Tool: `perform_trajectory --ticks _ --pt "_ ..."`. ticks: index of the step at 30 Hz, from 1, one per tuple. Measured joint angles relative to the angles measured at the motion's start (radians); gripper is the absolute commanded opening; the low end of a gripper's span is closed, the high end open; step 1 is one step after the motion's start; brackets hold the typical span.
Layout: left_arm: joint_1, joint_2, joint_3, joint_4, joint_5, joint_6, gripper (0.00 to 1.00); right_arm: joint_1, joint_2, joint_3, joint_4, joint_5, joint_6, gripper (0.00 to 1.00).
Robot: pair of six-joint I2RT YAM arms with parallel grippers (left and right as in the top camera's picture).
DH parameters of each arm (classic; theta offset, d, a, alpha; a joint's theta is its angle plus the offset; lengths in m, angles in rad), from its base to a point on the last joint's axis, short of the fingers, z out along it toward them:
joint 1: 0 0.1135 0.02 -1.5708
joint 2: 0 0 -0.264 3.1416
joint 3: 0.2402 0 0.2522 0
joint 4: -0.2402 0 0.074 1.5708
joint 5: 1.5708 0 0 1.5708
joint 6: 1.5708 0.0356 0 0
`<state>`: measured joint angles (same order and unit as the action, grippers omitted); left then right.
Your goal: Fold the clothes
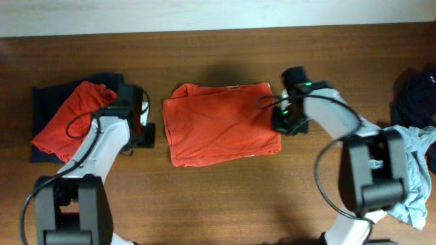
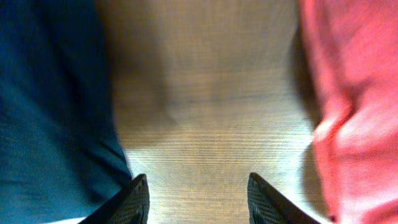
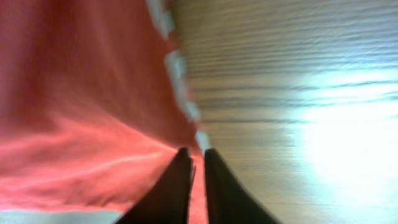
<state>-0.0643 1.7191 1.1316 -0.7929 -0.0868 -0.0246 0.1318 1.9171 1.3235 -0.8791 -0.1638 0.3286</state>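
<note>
Red-orange T-shirt (image 1: 221, 126) lies folded into a rough rectangle at the centre of the table (image 1: 225, 204). Its left edge is rounded and its right edge straighter. Bare wood runs all round it, with the widest strips in front and to the right.

Left gripper (image 2: 199, 200): fingers spread wide over bare wood, nothing between them. It sits in the lane between the T-shirt's left edge and the left pile. In the left wrist view the navy garment (image 2: 50, 124) borders that lane on one side and the red cloth on the other. The lane is narrow but clear.

The left pile is the navy piece with a plain red-orange garment (image 1: 68, 122) bunched on top, set a little apart from the folded T-shirt.

Right gripper (image 3: 198, 180): fingers drawn nearly together, with only a sliver of gap, right at the T-shirt's right edge. Red cloth shows through the sliver, but I cannot tell whether any is caught. Bits of white print (image 3: 177, 65) peek out along that edge. Beyond it is open, brightly lit wood.

At the far right, a black garment (image 1: 415, 95) and a grey-blue garment (image 1: 412, 180) are heaped beside the right arm's base.
</note>
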Motion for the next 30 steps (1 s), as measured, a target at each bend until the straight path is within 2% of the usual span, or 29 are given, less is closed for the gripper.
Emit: perform_trajectory --ticks 3,5,10,11,12,13,22,30 --pt "0.0 -0.025 0.091 -0.038 0.0 0.0 0.59 -0.092 -0.089 0.0 0.001 -0.078 -0.101 0.53" --pt "0.0 -0.046 0.143 -0.051 0.0 0.0 0.65 -0.158 -0.151 0.0 0.004 -0.151 -0.169 0.61" --pt "0.0 -0.103 0.221 -0.057 0.0 -0.003 0.78 -0.269 -0.19 0.0 0.003 -0.318 -0.283 0.62" --pt "0.0 -0.112 0.236 -0.057 0.0 -0.002 0.83 -0.275 -0.176 0.0 0.004 -0.344 -0.301 0.62" --pt "0.0 -0.118 0.246 -0.057 0.0 -0.002 0.94 -0.275 -0.161 0.0 0.005 -0.362 -0.309 0.62" --pt "0.0 -0.123 0.256 -0.058 0.0 -0.005 0.96 -0.272 -0.146 0.0 0.009 -0.377 -0.315 0.62" --pt "0.0 -0.212 0.306 -0.06 0.0 -0.007 0.99 -0.233 0.069 0.0 0.14 -0.498 -0.34 0.65" --pt "0.0 -0.258 0.307 -0.06 0.0 -0.007 0.99 -0.18 0.179 0.0 0.205 -0.608 -0.341 0.66"
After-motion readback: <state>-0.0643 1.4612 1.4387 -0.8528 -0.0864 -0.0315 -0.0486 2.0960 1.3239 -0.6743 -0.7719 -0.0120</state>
